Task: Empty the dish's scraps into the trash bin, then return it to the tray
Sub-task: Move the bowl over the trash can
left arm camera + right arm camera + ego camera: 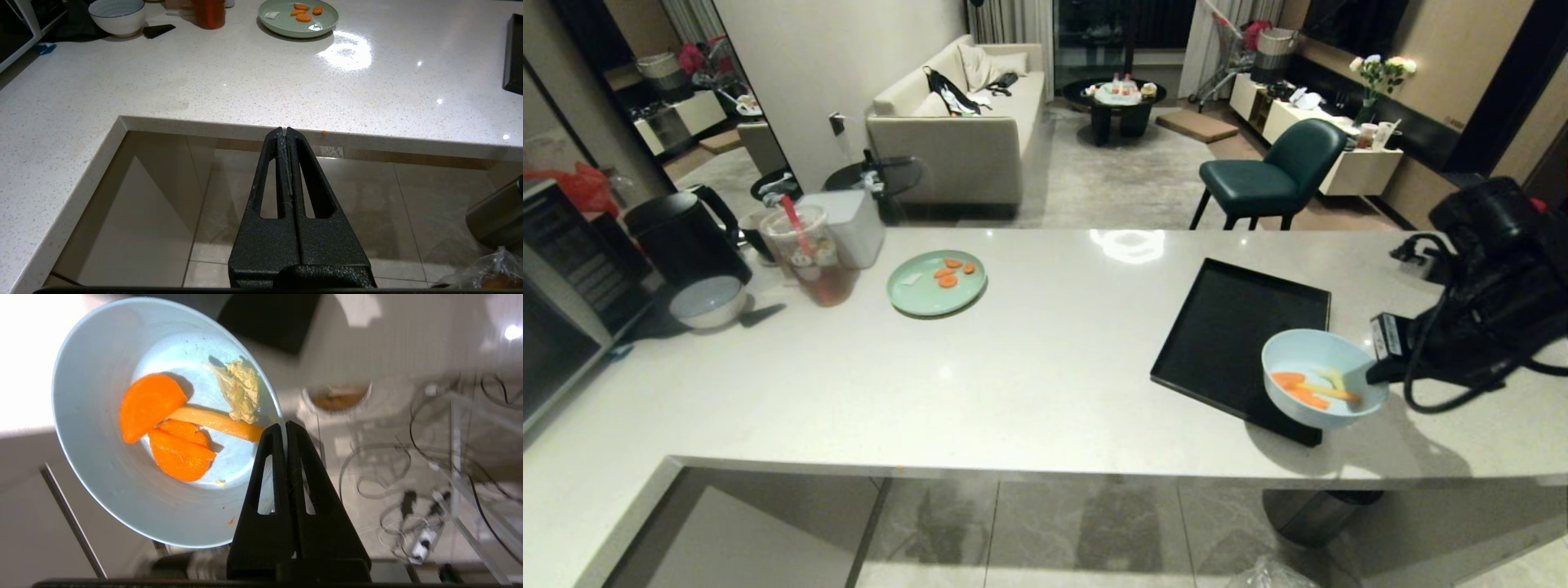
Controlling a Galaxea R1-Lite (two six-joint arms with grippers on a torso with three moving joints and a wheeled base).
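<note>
White stone counter (pixel 1029 359) with the matte black tray (pixel 1225 327) lying on its right part, empty. The step in hand appears to be the carry: the dish (pixel 1319 384), a small pale blue bowl, is held in the air over the tray's near corner, by the counter's front edge, not yet over any bin. The right tool (pixel 286 426) is pinched narrow on the dish's rim, one finger inside the bowl and one outside. The scraps (pixel 167 428) lie unspilled in the bowl: orange carrot slices, a pale orange strip and a crumpled yellowish leaf bit. The next move would call for bringing the dish out past the counter edge and down over the trash bin (pixel 490 275) (only a corner of its crinkly clear bag shows on the floor, just beside an unlined steel bin (pixel 496 218)), then tipping it. The left tool (pixel 287 134) hangs parked above counter height, its fingers pressed together on nothing. Elsewhere on the counter: a mint-green plate (pixel 936 282) holding carrot slices, and a white ribbed bowl (pixel 117 15) whose contents cannot be made out.
</note>
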